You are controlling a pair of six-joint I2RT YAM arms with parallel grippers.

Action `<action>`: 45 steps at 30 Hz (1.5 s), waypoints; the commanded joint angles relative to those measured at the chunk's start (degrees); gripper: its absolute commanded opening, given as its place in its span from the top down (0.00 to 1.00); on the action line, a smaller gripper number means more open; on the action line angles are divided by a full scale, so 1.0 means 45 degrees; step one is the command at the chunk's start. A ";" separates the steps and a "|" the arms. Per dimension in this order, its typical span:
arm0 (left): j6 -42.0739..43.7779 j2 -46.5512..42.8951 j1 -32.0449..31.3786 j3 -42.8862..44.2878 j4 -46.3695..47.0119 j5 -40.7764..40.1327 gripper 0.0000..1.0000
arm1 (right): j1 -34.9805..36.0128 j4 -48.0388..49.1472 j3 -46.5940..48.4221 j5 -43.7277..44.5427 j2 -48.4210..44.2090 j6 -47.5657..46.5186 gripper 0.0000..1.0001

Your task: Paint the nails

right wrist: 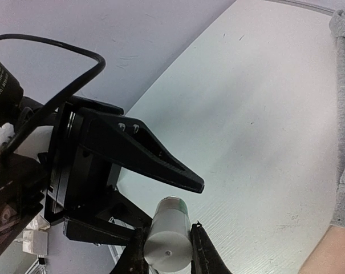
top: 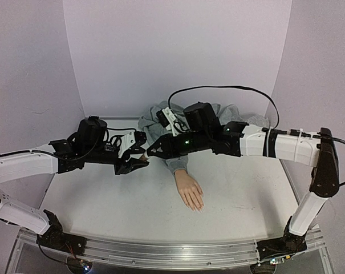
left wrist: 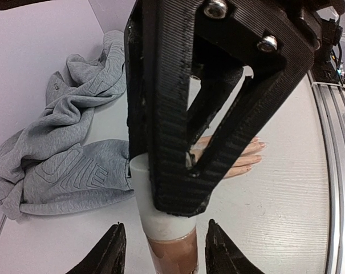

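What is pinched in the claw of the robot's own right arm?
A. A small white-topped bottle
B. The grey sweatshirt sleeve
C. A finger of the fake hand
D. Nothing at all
A: the right gripper is shut on the white top of the small bottle, away from the mannequin hand, which lies untouched on the table.

Crumpled grey sweatshirt [left wrist: 75, 114] lies on white table [top: 104, 200]
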 commanded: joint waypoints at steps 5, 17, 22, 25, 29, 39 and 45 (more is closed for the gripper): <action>0.0049 -0.0207 -0.0050 0.0169 0.0204 -0.0391 0.60 | 0.0003 0.0588 0.0480 0.0075 -0.0373 0.0105 1.00; -0.0091 -0.0080 -0.0050 0.0538 -0.0315 -0.0077 0.90 | 0.0000 0.0783 0.0442 -0.0092 -0.0548 -0.0381 1.00; -0.0485 -0.0130 -0.0050 0.0705 -0.0532 0.1622 1.00 | 0.0005 0.1204 -0.0192 0.0011 -0.0958 -0.2586 1.00; -0.0857 -0.0197 0.0046 0.0855 -0.0796 0.4717 1.00 | 0.0013 0.1922 -0.0857 -0.2507 -0.1270 -0.5250 1.00; -0.2188 0.0486 0.0390 0.1536 -0.0851 1.0328 1.00 | 0.0006 0.2138 -0.1361 -0.6860 -0.1335 -0.8009 1.00; -0.1935 -0.0118 0.0440 0.1436 -0.0810 0.4873 1.00 | 0.0002 0.2800 -0.1523 -0.2515 -0.1795 -0.5888 0.42; -0.1792 -0.0580 0.0401 0.1264 -0.0529 -0.0804 1.00 | 0.0002 0.2585 -0.1745 0.2570 -0.2408 -0.3495 0.02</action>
